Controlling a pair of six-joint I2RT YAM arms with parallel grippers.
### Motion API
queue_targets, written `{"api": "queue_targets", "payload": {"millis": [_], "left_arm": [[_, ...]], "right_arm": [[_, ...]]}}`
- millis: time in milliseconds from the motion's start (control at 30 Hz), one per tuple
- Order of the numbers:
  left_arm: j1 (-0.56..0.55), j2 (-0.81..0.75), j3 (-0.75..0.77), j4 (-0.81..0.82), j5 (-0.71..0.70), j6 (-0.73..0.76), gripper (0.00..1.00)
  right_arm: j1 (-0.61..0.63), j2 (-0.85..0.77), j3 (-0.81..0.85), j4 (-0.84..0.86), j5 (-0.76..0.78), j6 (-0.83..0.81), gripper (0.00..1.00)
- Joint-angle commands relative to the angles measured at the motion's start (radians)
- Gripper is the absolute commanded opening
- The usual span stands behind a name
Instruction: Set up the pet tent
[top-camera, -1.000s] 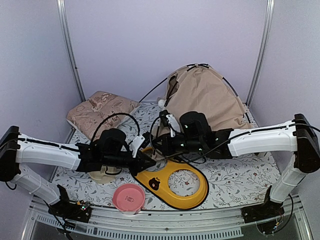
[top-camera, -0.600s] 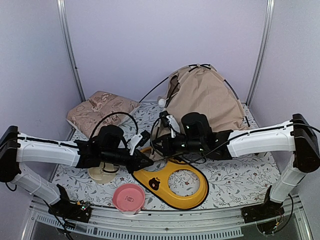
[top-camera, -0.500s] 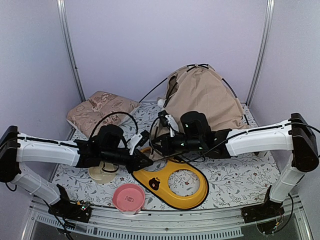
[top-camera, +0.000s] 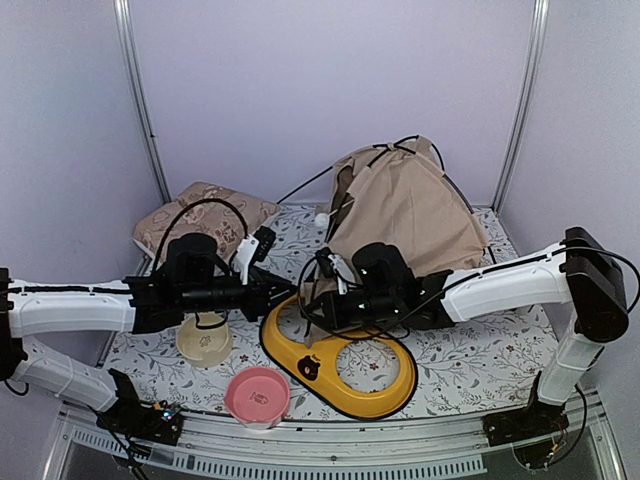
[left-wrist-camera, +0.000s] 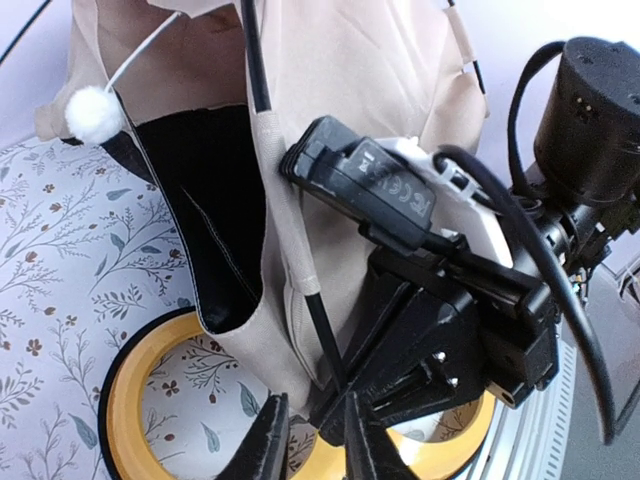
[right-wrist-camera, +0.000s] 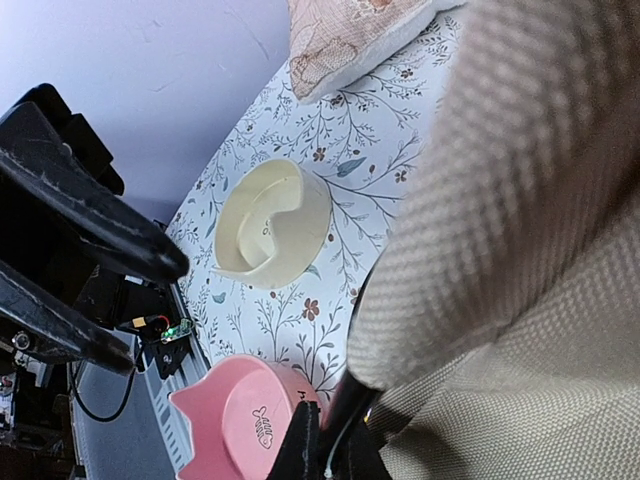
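Toward the far right corner of the bench (top-camera: 470, 352) stands the woven beige tent (top-camera: 410, 200), its near base hidden. The right fingers (right-wrist-camera: 303, 445) pinch its thin black pole (left-wrist-camera: 320, 335). Whether the left fingers (left-wrist-camera: 266, 445) grip anything is unclear.

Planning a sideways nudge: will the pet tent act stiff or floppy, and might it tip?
The pet tent would likely give, not resist: its fabric hangs in loose folds. The thin black poles look springy, so it may flex back. Just cloth on poles, probably light, it could tip.

Pet tent (left-wrist-camera: 340, 90) partly hidden (right arm).
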Motion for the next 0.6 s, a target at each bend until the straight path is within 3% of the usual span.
{"api": "queue_targets", "payload": {"millis": [0,167,567], "left_arm": [[0.015,-0.013,-0.044,0.037,0.012,0.006,0.18],[-0.012,-0.019,-0.100,0.058,0.054,0.000,0.18],[-0.112,0.075,-0.118,0.140,-0.011,-0.068,0.37]], "right_arm": [[0.003,0.003,0.012,-0.021,0.014,0.087,0.00],[-0.011,-0.019,0.020,-0.021,0.045,0.096,0.00],[-0.021,-0.016,0.071,-0.029,0.038,0.097,0.00]]}}
